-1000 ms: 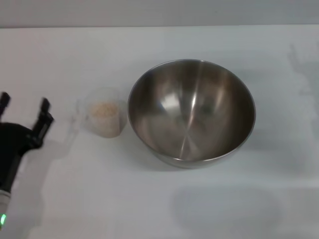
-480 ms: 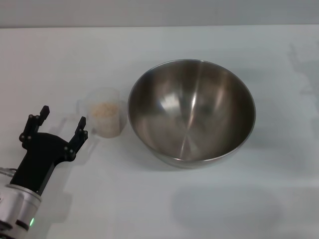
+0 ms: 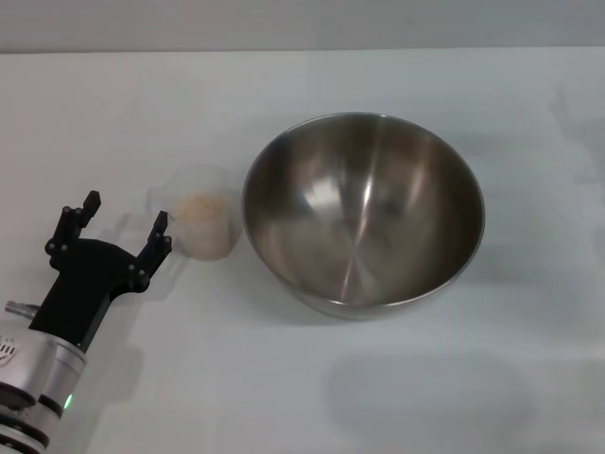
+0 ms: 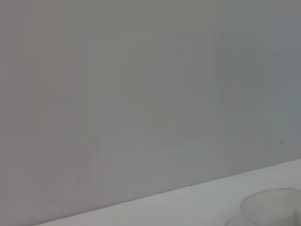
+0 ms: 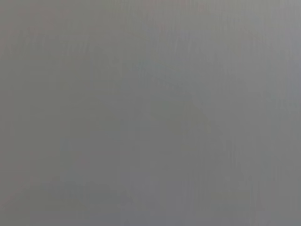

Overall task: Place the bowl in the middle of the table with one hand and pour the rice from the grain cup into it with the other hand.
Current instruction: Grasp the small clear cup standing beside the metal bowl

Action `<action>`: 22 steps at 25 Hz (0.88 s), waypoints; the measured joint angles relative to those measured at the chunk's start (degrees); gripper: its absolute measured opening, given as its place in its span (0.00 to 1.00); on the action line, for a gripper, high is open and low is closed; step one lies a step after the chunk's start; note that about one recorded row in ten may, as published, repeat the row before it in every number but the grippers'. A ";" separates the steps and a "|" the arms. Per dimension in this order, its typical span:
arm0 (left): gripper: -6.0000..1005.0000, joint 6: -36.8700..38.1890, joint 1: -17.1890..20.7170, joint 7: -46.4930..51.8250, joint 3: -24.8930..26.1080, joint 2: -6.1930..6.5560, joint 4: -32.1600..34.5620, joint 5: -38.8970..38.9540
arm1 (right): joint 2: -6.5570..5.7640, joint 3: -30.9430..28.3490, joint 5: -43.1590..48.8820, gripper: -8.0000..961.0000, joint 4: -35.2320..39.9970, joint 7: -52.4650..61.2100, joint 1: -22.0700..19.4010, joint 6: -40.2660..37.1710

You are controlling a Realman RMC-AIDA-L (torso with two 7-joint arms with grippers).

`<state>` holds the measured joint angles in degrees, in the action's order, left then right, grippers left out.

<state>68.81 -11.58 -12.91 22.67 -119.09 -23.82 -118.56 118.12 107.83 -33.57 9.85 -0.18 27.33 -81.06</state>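
The steel bowl (image 3: 364,213) stands upright on the white table (image 3: 302,388), near its middle, and is empty inside. The frosted grain cup (image 3: 202,224) stands just left of the bowl, close to its rim, with rice (image 3: 198,207) in it. My left gripper (image 3: 126,229) is open, just left of the cup and a little nearer me, its right fingertip (image 3: 161,224) close to the cup's side. The cup's rim shows in the left wrist view (image 4: 273,209). My right gripper is out of view; its wrist view shows only plain grey.
The left arm (image 3: 47,340) reaches in from the lower left corner. A grey wall (image 3: 302,24) runs behind the table's far edge.
My left gripper has moved in from the far left edge toward the cup and turned, its fingers now beside the cup. The bowl has not moved, but the cup has shifted slightly to the right.
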 joint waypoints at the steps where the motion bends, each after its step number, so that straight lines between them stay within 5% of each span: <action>1: 0.83 -0.42 -0.35 0.00 0.02 0.00 0.00 -0.01 | 0.00 0.00 0.00 0.77 0.00 0.00 0.00 0.00; 22: 0.83 -6.20 -5.15 0.10 3.77 0.01 0.95 0.00 | -0.34 0.00 -0.02 0.77 -0.09 0.01 1.04 0.50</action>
<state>62.62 -16.73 -12.81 26.44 -119.09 -22.87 -118.56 117.78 107.84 -33.59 9.75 -0.17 28.37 -80.56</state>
